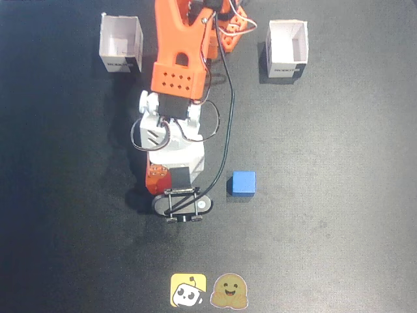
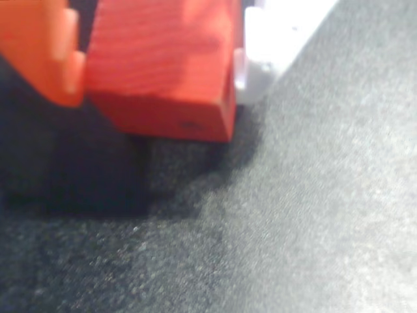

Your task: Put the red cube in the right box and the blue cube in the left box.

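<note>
Nearest in the fixed view, two stickers (image 1: 208, 290) lie on the dark table (image 1: 339, 248). Just beyond, the gripper (image 1: 158, 184) is down at the mat, clamped on the red cube (image 2: 163, 72); the wrist view shows the orange finger (image 2: 42, 49) and white finger (image 2: 273, 49) pressing its opposite flat faces. The cube looks rigid, light and smooth, so a centred squeeze should hold. The blue cube (image 1: 244, 183) sits free just right. Farthest, the left box (image 1: 121, 44) and right box (image 1: 287, 49) stand open.
</note>
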{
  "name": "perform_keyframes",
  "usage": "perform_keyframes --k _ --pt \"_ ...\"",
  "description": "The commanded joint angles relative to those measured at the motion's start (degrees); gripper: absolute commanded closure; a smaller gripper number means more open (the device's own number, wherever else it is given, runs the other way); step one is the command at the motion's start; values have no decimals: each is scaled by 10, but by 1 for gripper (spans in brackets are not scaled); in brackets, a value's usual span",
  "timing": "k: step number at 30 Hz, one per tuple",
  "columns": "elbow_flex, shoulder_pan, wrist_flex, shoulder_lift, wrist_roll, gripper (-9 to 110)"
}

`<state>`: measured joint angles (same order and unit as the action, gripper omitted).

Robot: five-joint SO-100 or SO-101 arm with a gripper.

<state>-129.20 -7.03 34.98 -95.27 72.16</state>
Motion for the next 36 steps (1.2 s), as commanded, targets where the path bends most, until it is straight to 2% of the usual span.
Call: perform_keyframes --k 1,14,22,26,31,36 --pt "-1 -2 -18 -7 2 86" --pt "-11 -1 -27 -18 1 89" --pt "74 -4 126 -82 -11 89" --pt "86 -13 165 -115 -26 89" --pt "81 -69 223 -171 -17 89" --pt "53 -169 262 -249 -4 89"
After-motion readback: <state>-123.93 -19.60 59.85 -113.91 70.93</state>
